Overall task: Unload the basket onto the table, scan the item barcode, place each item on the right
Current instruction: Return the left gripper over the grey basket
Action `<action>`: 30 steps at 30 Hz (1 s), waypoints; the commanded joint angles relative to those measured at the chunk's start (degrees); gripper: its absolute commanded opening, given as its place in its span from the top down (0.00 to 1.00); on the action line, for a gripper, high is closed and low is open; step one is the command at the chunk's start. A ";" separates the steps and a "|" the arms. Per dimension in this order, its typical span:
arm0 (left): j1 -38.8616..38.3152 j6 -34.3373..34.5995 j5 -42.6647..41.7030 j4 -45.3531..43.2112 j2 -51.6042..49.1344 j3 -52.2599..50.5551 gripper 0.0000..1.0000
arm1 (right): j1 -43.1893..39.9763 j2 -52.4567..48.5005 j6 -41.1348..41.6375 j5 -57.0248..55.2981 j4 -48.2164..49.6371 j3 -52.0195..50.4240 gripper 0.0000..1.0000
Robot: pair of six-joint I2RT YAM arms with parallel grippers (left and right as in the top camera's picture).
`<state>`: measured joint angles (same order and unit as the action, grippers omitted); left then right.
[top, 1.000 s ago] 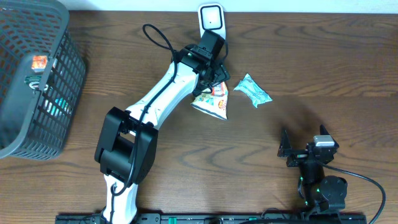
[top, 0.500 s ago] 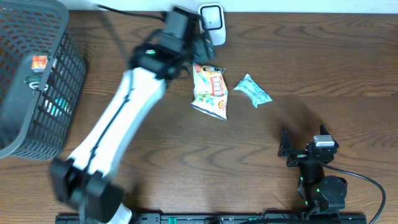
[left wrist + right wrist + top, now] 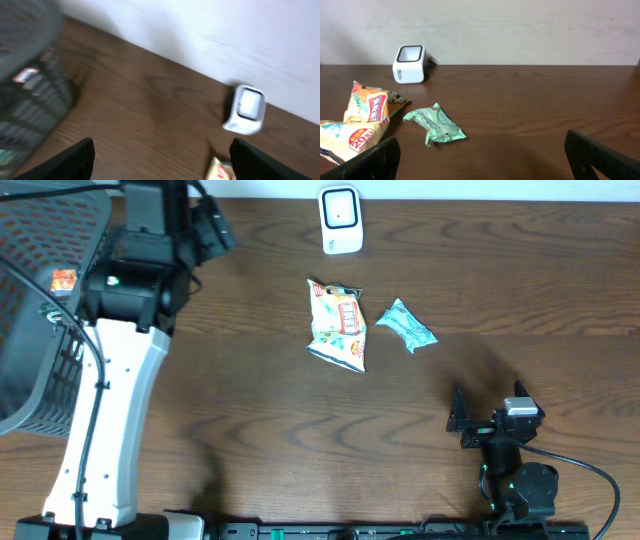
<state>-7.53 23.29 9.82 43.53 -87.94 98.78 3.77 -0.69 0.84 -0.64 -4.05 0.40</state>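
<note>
Left arm has swung off the bag (image 3: 338, 327) toward the basket (image 3: 40, 380); left pincer (image 3: 160, 150) spread, empty. Bag lies on the table (image 3: 520, 280) just short of the scanner (image 3: 340, 220), long axis roughly toward it, off to that pincer's right. Right pincer (image 3: 485, 157) is spread wide and well apart; no barcode visible, and the left wrist view is blurred.

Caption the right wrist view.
Open right gripper faces snack bag, green packet and white barcode scanner on a wooden table.
</note>
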 commanded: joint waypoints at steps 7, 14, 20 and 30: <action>5.27 -1.20 1.73 -1.16 0.35 0.83 0.14 | -0.37 0.33 0.17 0.15 -0.24 -0.09 0.01; 8.94 -1.18 3.32 -4.22 0.42 0.83 0.09 | -0.37 0.33 0.17 0.15 -0.24 -0.09 0.01; 16.02 -1.16 3.32 -7.80 0.42 0.83 0.09 | -0.37 0.33 0.17 0.15 -0.24 -0.09 0.01; 30.29 1.64 3.30 -7.72 -0.02 0.83 0.09 | -0.37 0.33 0.17 0.17 -0.24 -0.09 0.01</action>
<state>19.57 24.14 12.40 33.98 -87.92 98.78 3.77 -0.69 0.84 -0.64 -4.05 0.40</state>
